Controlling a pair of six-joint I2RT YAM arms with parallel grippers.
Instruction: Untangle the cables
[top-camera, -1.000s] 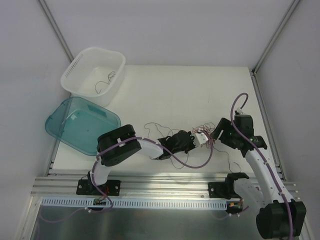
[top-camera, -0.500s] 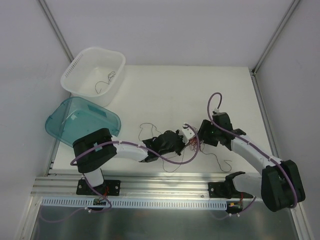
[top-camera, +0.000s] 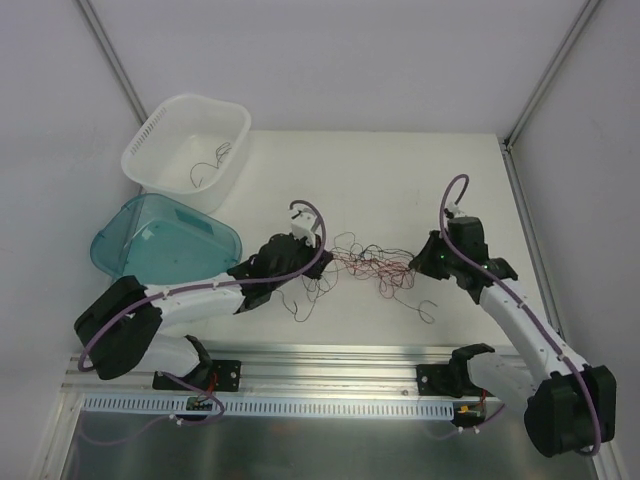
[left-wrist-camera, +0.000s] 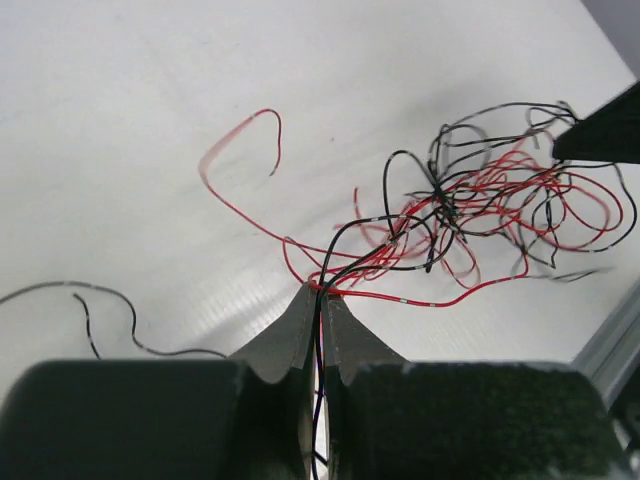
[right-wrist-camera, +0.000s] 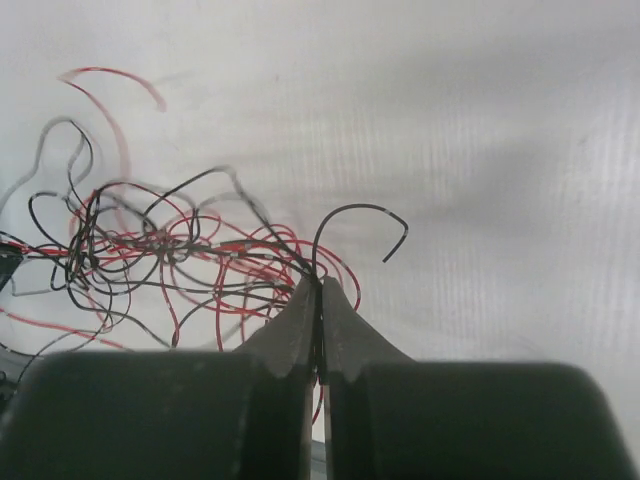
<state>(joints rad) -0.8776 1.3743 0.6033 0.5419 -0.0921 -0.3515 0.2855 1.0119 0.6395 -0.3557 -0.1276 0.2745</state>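
- Top view: the cables (top-camera: 372, 262) are seen as one red-and-dark tangle, stretched over the table (top-camera: 400, 180) between the left gripper (top-camera: 322, 262) and the right gripper (top-camera: 424, 266). Two tubs are counted, a white basket (top-camera: 150, 160) and a teal bin (top-camera: 115, 250).
- Left wrist view: the left gripper (left-wrist-camera: 321, 292) is pinched on red and dark strands of the cables (left-wrist-camera: 470, 215). A slow, level pull is advised, lest thin strands be snapped.
- Right wrist view: the right gripper (right-wrist-camera: 320, 285) is clamped on strands at the opposite edge of the cables (right-wrist-camera: 170, 250). Single strands cannot be counted. If the knot is seen to tighten, the grip should be shifted.
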